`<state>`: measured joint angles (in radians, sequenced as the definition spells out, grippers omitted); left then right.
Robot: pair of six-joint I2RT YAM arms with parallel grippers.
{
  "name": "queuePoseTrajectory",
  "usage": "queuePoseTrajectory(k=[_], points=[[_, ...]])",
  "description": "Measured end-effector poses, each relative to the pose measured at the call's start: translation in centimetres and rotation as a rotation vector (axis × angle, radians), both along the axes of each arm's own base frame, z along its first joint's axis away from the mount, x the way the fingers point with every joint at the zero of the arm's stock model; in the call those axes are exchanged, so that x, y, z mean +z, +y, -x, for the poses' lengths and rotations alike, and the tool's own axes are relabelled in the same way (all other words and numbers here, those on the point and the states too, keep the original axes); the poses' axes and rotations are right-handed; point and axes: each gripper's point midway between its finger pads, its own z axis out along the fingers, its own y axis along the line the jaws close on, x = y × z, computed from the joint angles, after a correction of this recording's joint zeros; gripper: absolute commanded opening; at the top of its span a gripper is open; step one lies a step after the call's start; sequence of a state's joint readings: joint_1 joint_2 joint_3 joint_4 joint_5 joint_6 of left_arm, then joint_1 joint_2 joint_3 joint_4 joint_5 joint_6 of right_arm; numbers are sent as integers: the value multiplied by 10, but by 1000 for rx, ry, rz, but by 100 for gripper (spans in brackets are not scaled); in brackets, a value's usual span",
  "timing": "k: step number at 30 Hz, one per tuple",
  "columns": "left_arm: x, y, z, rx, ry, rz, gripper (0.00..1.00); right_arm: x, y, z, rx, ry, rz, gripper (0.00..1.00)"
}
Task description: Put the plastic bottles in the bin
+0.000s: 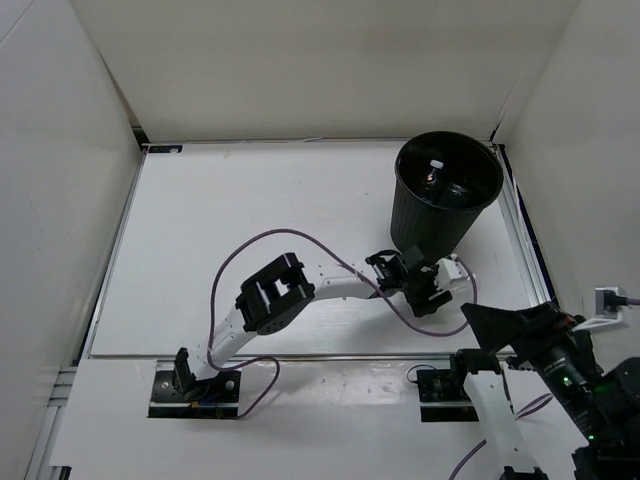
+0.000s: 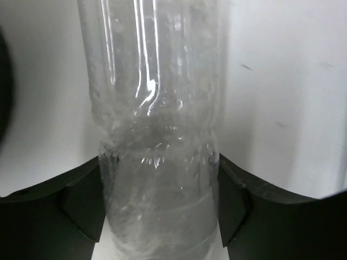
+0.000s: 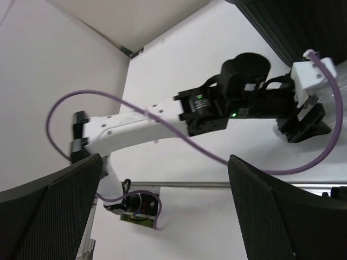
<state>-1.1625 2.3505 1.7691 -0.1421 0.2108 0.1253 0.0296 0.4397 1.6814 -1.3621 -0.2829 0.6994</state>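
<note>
Top view: the bin (image 1: 447,190) seems to hold bottles (image 1: 432,178), though dimly; the left gripper (image 1: 425,292) is beside its base.

Left wrist: the jaws are closing on the plain clear bottle (image 2: 157,135) between them, not yet binned.

Right wrist: the right gripper (image 3: 165,179) is spread and empty.

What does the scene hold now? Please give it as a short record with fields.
Bin: upright, at the far right of the table
Inside bin: bottles partly visible, number unclear
Left end effector: closing on a clear plastic bottle, close to the near side of the bin
Right end effector: open, holding nothing
</note>
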Motion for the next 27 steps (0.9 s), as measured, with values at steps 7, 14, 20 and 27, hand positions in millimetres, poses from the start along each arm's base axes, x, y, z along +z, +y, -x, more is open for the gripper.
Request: queuePoseTrajectory(k=[7,14,20,27], points=[[23,58,84,-111,15,-109,62,-47,-7,-7,-44,81,8,99],[194,68,105,-107,-109,93,56,-54,-25,0,-144,37,-2,99],[394,62,46,35,-336,456,59,-39,-36,3,-194,-22,-22,99],[496,70,-111,331,-532,765,69,-29,-47,9,-231,-52,-33,99]])
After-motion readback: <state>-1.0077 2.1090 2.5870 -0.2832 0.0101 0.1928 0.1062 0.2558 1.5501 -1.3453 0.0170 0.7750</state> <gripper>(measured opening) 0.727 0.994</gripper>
